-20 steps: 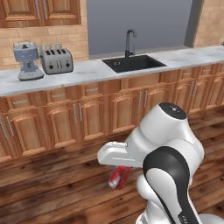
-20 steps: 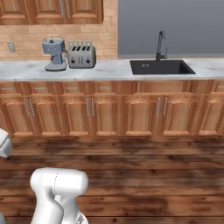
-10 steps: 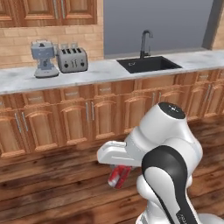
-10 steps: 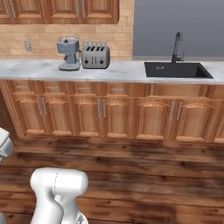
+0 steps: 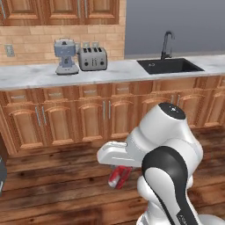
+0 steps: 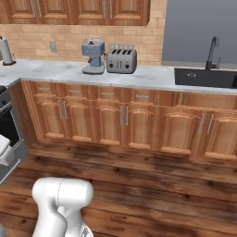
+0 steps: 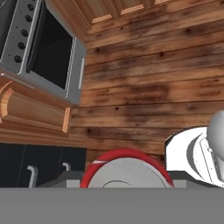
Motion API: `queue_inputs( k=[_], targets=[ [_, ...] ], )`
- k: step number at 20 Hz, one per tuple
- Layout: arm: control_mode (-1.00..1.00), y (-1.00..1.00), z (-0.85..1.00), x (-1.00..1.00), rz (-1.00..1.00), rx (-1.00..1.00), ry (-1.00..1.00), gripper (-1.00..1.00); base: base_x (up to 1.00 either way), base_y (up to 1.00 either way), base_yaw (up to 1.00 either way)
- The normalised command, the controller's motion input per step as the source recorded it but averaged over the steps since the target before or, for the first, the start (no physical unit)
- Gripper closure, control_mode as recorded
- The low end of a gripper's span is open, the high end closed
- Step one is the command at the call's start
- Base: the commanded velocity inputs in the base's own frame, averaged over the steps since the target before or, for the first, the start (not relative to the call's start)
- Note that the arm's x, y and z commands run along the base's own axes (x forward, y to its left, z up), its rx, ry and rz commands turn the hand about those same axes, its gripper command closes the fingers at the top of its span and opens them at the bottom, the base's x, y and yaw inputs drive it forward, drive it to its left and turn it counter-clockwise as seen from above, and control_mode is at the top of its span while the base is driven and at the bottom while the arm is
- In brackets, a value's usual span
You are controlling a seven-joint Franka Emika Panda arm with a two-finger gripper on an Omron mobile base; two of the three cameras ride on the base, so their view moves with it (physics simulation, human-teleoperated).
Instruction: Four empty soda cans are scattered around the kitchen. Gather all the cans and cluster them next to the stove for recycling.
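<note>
The arm is folded low over the wood floor (image 5: 52, 193), well out from the sink (image 5: 170, 66) counter, forearm level, and the gripper (image 5: 119, 176) is clamped on a red soda can (image 5: 117, 177), hanging tilted just under the wrist.

My two base cameras look forward from behind the arm, sharing the toaster (image 5: 92, 58) and sink (image 6: 205, 77) counter; my hand camera looks down at floorboards (image 7: 153, 87) from well above.
</note>
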Motion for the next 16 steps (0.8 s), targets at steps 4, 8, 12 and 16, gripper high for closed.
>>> queue_inputs(
  k=[4, 8, 12, 16],
  targets=[
    [1.0, 0.0, 0.0, 0.0, 0.0, 0.0, 0.0, 1.0, 0.32, 0.0, 0.27],
    [1.0, 0.0, 0.0, 0.0, 0.0, 0.0, 0.0, 1.0, 0.43, -0.09, 0.31],
    [1.0, 0.0, 0.0, 0.0, 0.0, 0.0, 0.0, 1.0, 0.59, -0.07, 0.36],
    [1.0, 0.0, 0.0, 0.0, 0.0, 0.0, 0.0, 1.0, 0.63, -0.08, 0.36]
  ],
)
